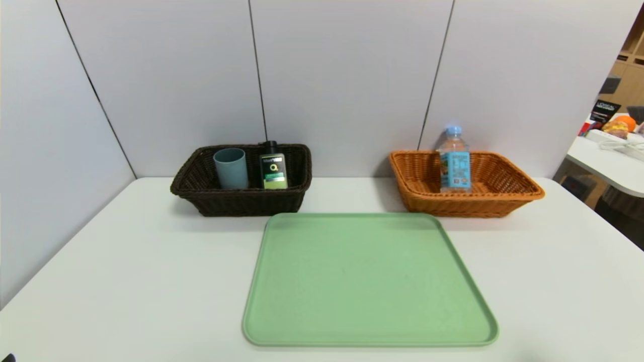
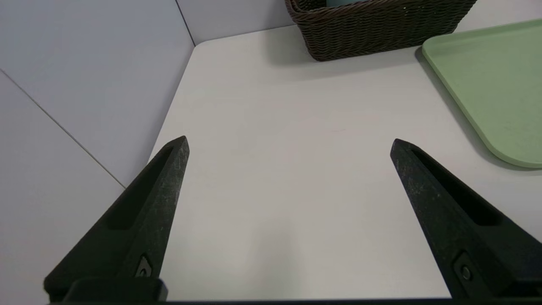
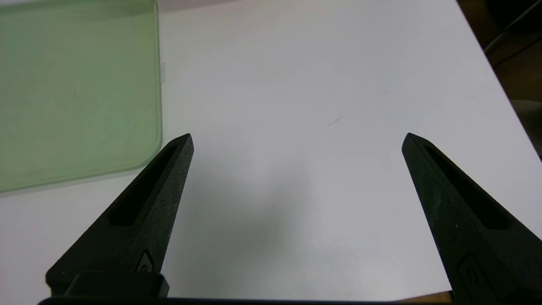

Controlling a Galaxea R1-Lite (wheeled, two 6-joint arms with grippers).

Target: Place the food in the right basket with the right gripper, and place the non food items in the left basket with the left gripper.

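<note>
The bottle (image 1: 455, 160) was small, clear plastic with a light blue cap and a blue label, and it stood upright inside the orange basket (image 1: 508, 193) at the back right of the table (image 1: 126, 281). That basket was woven wicker, rectangular, with flared sides.

The brown basket (image 1: 201, 193) at the back left had the same weave and shape in a dark tone. In it stood a matte blue-grey cup (image 1: 231, 168), a plain cylinder without a handle, and just beside it a black pump bottle (image 1: 272, 167) with a green label, squarish in body.

Between and in front of the baskets lay a pale green tray (image 1: 370, 279), smooth and flat with rounded corners and a low raised rim. The table was smooth and white.

The left gripper (image 2: 288, 144) hung over bare table at the left, near the tray's corner and short of the brown basket; its two black pointed fingers (image 2: 161, 186) were spread wide with nothing between them. The right gripper (image 3: 296, 140) hung over bare table to the right of the tray, likewise spread wide and holding nothing.
</note>
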